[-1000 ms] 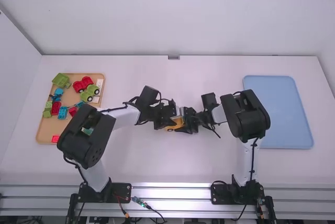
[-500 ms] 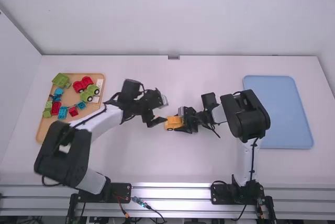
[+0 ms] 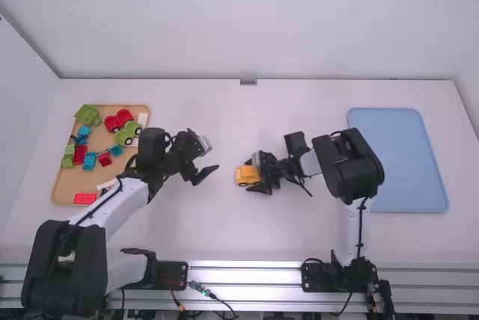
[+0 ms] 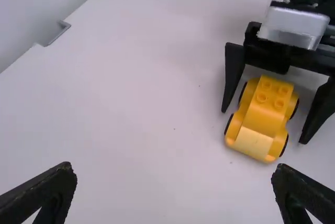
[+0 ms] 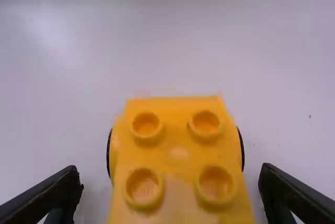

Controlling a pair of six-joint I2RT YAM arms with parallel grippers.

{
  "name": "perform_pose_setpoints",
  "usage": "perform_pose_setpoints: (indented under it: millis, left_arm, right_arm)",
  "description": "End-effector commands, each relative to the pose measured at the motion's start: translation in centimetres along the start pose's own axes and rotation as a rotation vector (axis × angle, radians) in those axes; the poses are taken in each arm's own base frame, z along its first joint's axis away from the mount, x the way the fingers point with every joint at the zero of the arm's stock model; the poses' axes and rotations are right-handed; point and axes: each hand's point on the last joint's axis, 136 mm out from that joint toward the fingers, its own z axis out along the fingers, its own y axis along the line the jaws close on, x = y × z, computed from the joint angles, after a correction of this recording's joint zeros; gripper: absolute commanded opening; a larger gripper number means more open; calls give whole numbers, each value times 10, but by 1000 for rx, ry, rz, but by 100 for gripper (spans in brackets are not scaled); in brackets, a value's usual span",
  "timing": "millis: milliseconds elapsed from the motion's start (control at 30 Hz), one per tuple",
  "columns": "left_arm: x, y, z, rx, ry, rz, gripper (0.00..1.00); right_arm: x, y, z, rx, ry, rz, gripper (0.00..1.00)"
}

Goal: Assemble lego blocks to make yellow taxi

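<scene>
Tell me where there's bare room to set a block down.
Bare: the blue tray's visible surface; the table between it and the wooden tray, from the yellow car to the back edge. Crowded: the wooden tray, holding many blocks, and around the car, which the right claw straddles.

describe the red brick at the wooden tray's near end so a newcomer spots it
On the left of the table sits the wooden tray. At its near edge lies the long red brick, nearer the camera than any other red piece.
</scene>
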Motion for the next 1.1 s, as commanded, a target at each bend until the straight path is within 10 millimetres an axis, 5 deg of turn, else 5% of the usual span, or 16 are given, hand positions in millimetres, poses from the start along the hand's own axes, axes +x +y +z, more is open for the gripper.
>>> perform_pose_setpoints:
  millis: [0,633,900,1067]
  left_arm:
    - [1,-6,-3,-7,-33,-39,99]
    - [7,5,-3,-94,-38,-84,99]
    - [7,6,-4,-98,-37,-87,99]
    - [6,3,-2,-88,-40,-82,99]
  right_arm:
    - [-6,-1,1,-16,-38,18,88]
    - [-1,2,16,-19,36,26,79]
    - [11,-3,21,2,39,73,39]
    - [5,-11,15,12,11,82,39]
